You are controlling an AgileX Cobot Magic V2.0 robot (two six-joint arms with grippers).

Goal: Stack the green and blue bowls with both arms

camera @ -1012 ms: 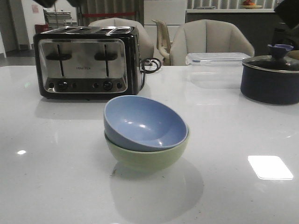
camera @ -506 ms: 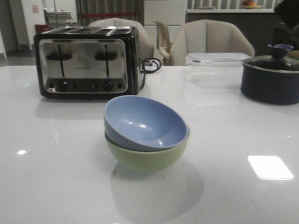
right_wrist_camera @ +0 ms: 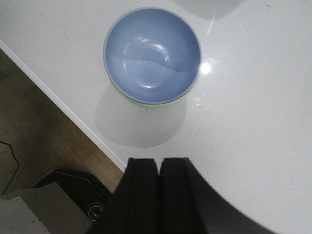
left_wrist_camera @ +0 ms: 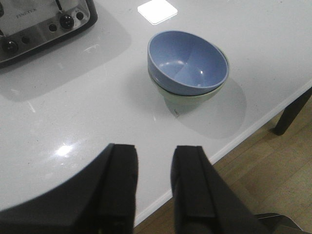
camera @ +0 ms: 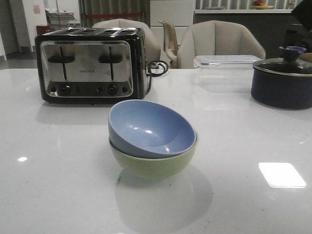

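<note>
The dusty blue bowl point(camera: 151, 127) sits tilted inside the pale green bowl point(camera: 155, 165) at the middle of the white table. The stack also shows in the left wrist view, blue bowl point(left_wrist_camera: 187, 61) over green bowl point(left_wrist_camera: 187, 101), and in the right wrist view, blue bowl point(right_wrist_camera: 152, 54) with a sliver of green rim point(right_wrist_camera: 161, 105). My left gripper point(left_wrist_camera: 153, 158) is open and empty, held above the table's front edge, well away from the bowls. My right gripper point(right_wrist_camera: 158, 168) is shut and empty, above the table edge, apart from the bowls. Neither gripper shows in the front view.
A chrome toaster point(camera: 90, 63) stands at the back left. A clear lidded container point(camera: 226, 70) and a dark lidded pot point(camera: 283, 80) stand at the back right. Chairs point(camera: 219, 41) are behind the table. The table edge point(left_wrist_camera: 253, 124) and floor lie near both grippers.
A dark arm shape at the front view's top left a second ago has gone out of view. The bowls have not moved.
</note>
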